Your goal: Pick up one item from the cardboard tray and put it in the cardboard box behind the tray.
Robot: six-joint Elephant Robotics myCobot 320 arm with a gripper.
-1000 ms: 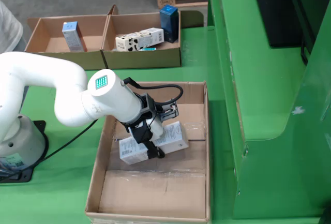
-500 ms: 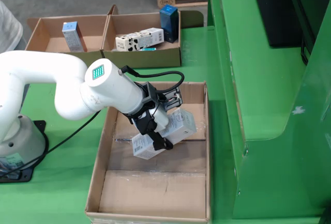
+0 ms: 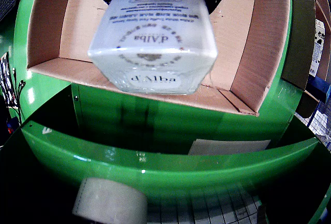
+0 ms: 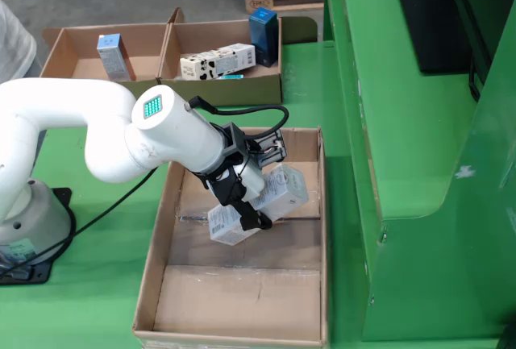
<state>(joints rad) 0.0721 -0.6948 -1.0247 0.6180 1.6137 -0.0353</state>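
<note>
Gripper (image 4: pixel 251 197) clamped on white carton (image 4: pixel 260 204) above tray (image 4: pixel 310 228), fingers mostly hidden.

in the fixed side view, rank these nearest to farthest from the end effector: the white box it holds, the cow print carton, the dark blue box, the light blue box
1. White box, held in the end effector over the tray.
2. Cow print carton, right rear box.
3. Dark blue box, same rear box's far corner; close to the carton's rank.
4. Light blue box, left rear box.
</note>
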